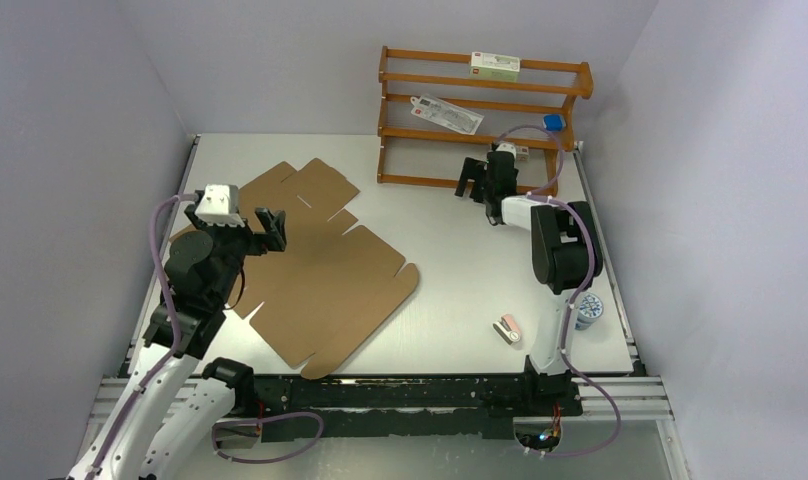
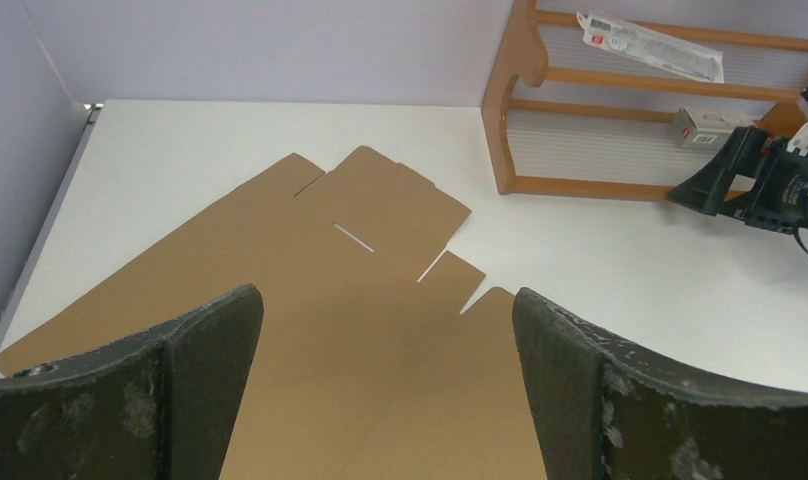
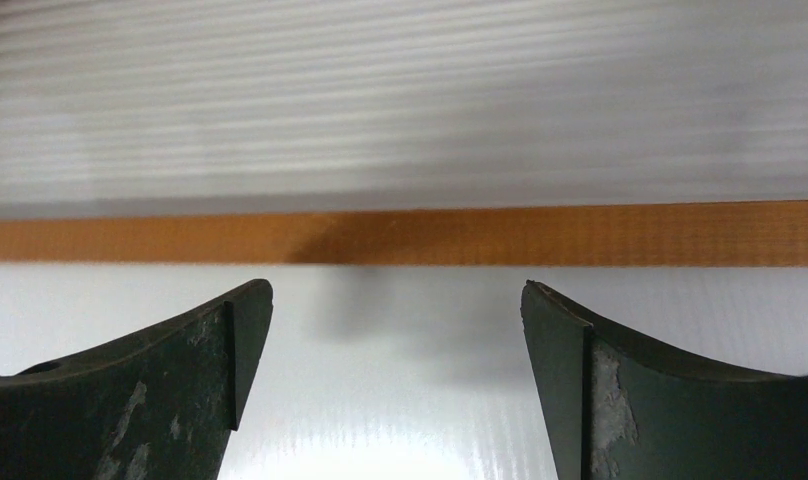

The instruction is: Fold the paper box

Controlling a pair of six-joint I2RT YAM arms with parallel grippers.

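The paper box [image 1: 320, 270] lies flat and unfolded on the left half of the tabletop [image 1: 460, 260], a brown die-cut cardboard sheet with flaps and slits. The left pincer [image 1: 267, 226] hangs above the sheet's left part, spread wide, gripping nothing. Farther back, the right pincer [image 1: 473, 185] faces the bottom rail of the wooden rack [image 1: 480, 110], spread wide and empty too.

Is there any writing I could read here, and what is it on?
Nothing is legible.
White-green carton, wooden rack: red mark, print too small.
Clear packet: red label, blurred.
Small white box: label marks, unreadable.
Paper box: no print showing.
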